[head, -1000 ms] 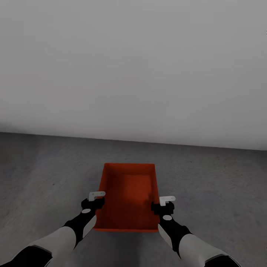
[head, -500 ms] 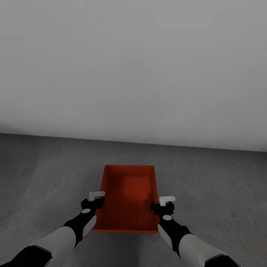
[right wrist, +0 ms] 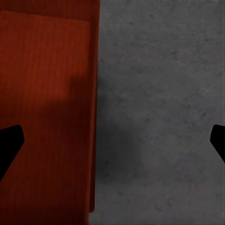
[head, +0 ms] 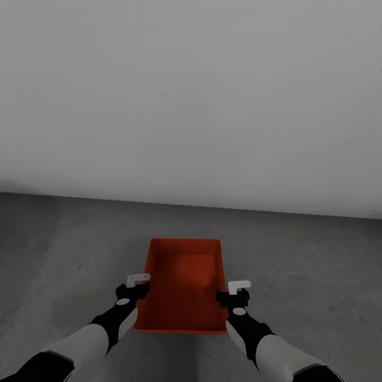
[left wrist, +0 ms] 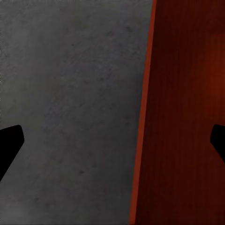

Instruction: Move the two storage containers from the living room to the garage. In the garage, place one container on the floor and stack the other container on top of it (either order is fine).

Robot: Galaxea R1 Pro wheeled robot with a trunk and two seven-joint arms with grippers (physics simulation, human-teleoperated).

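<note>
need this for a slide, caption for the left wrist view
Open left tool straddling the orange bin's side wall above the grey concrete floor.

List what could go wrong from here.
1. The left tool and right tool each straddle a side wall of the container, jaws wide open. Withdrawing crooked could catch a thin wall and drag or tip it.
2. If it gets shoved askew on the floor, stacking onto it squarely probably gets harder.

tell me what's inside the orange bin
Nothing shows inside the bin: just its bare ribbed bottom, partly shadowed. The near wall hides a strip of the bottom along it. Grey floor surrounds it.
</note>
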